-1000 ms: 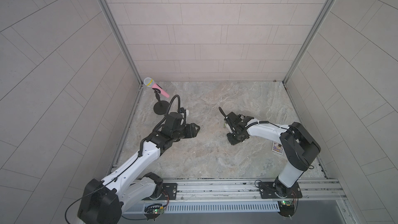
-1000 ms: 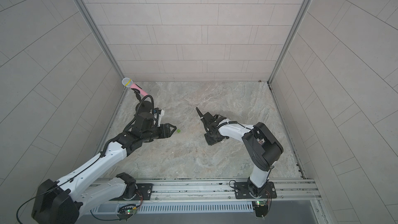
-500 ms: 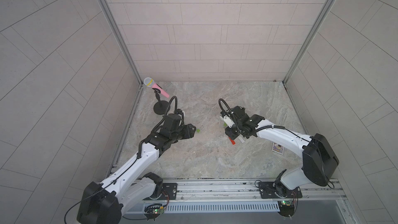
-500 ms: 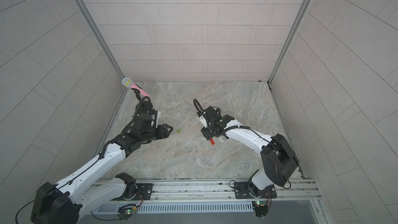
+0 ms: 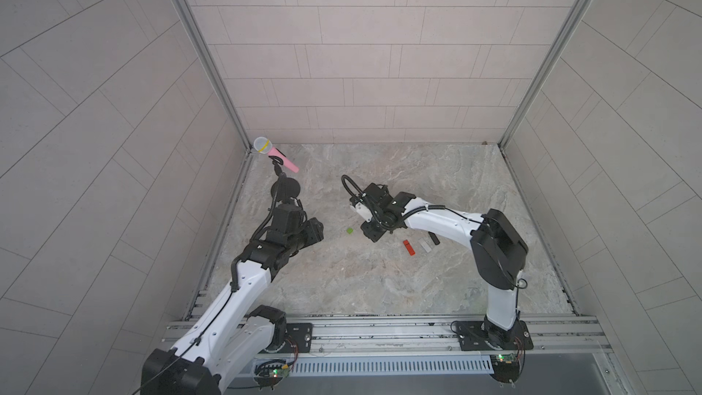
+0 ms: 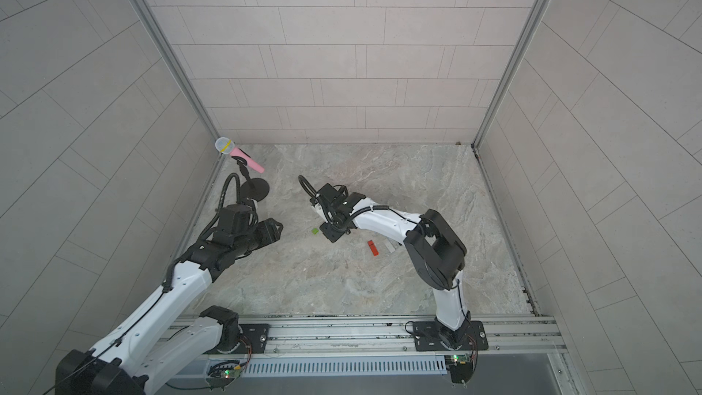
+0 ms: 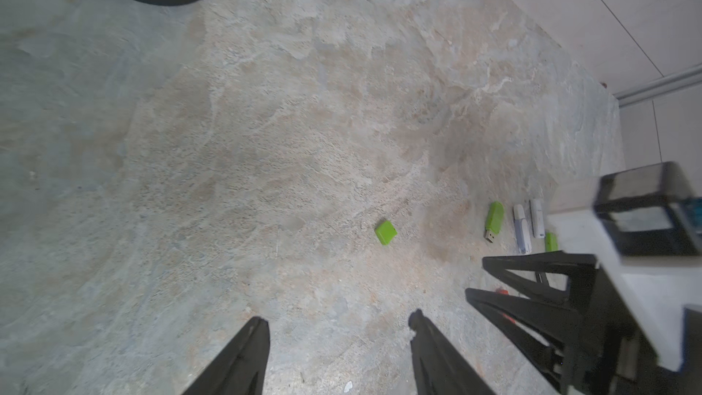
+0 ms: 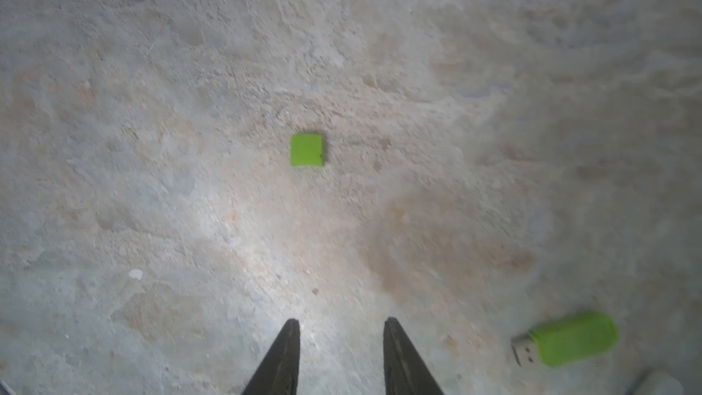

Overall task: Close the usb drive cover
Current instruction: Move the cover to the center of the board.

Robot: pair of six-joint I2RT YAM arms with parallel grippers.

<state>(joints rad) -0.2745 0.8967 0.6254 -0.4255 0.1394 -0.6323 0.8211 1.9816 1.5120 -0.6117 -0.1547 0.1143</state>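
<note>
I tally: one green cap (image 5: 349, 230) mid-frame; one green drive (image 7: 495, 218), uncapped; two white drives (image 7: 520, 227) at right of frame; one green piece (image 7: 551, 242), part hidden; one red drive (image 5: 408, 247); one grey drive (image 5: 425, 245), possibly one of the whites; one black drive (image 5: 434, 238); one microphone (image 5: 276, 153) upper left; two arms (image 5: 437, 222).

The cover (image 5: 349, 230) I have to fit is a small, squarish lime-green cap lying flat and alone on the stone worktop (image 5: 380, 290), about midway between its front and back edges and a little toward its left edge; both top views show it (image 6: 315, 230). The usb drive (image 8: 569, 340) is the same lime green with a rounded tail. It lies flat, well apart from the cover on the side of the right edge, its bare silver plug at the end nearer the cover.
</note>
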